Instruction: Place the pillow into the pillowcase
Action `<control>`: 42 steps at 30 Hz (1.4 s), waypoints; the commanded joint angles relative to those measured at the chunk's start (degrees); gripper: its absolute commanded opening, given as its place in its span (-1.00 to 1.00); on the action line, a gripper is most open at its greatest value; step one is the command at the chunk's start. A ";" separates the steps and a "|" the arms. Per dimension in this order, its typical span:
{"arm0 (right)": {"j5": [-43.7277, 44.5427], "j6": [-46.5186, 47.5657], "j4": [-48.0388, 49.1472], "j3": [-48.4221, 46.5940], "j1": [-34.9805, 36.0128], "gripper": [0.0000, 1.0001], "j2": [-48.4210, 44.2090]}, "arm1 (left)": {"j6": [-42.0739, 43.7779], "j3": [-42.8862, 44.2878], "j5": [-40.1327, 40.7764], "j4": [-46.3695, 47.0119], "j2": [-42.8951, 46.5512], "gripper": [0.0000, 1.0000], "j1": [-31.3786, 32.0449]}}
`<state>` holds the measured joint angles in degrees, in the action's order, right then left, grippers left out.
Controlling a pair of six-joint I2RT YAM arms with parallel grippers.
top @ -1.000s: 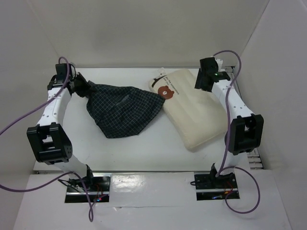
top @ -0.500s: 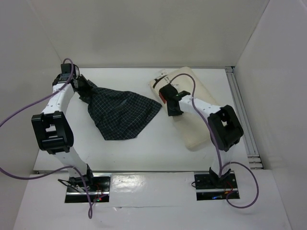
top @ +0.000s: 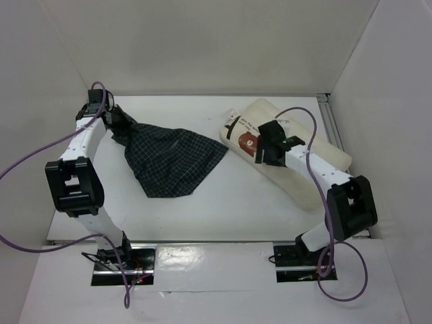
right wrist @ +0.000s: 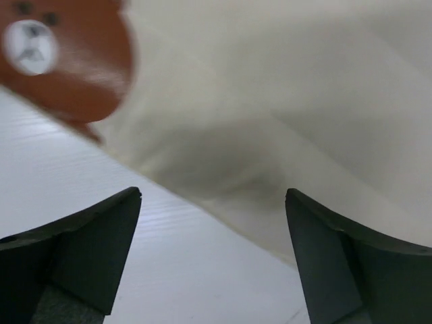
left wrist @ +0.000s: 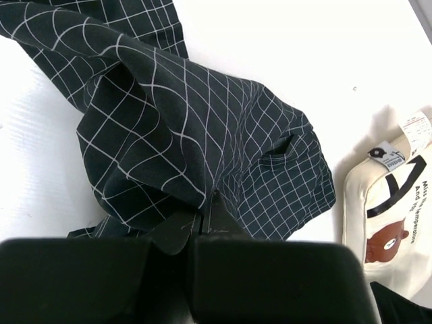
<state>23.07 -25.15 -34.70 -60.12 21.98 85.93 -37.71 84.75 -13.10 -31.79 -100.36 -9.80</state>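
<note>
The dark checked pillowcase [top: 172, 158] lies crumpled on the left half of the white table, one corner lifted at the far left. My left gripper [top: 119, 125] is shut on that corner; in the left wrist view its tips [left wrist: 206, 210] pinch a fold of the pillowcase [left wrist: 189, 121]. The cream pillow [top: 304, 169] lies at the right, with its brown bear mark [top: 248, 141] and white tag [top: 232, 116] at the end facing the pillowcase. My right gripper [top: 262, 155] hovers open at the pillow's near edge beside the mark. Between its fingers [right wrist: 108, 229] I see only pillow [right wrist: 283, 101] and table, nothing gripped.
White walls close in the table at the back and on both sides. A metal rail [top: 332, 125] runs along the right edge, close behind the pillow. Both arm bases [top: 121, 260] stand at the near edge. A strip of bare table [top: 236, 202] separates pillowcase and pillow.
My right arm moved lower and toward the pillow's near edge. The pillow has turned, its near end now pointing right. My left gripper kept hold of the pillowcase corner.
</note>
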 commanded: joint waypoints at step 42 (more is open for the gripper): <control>-14.11 -2.11 0.16 -44.68 19.94 -1.00 17.88 | 7.48 26.81 -0.78 -12.86 2.70 -1.00 0.93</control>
<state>9.74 -31.31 -27.66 -107.00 38.02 109.12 -31.48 114.45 -12.38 -42.39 -100.01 -9.04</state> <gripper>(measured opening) 0.008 0.038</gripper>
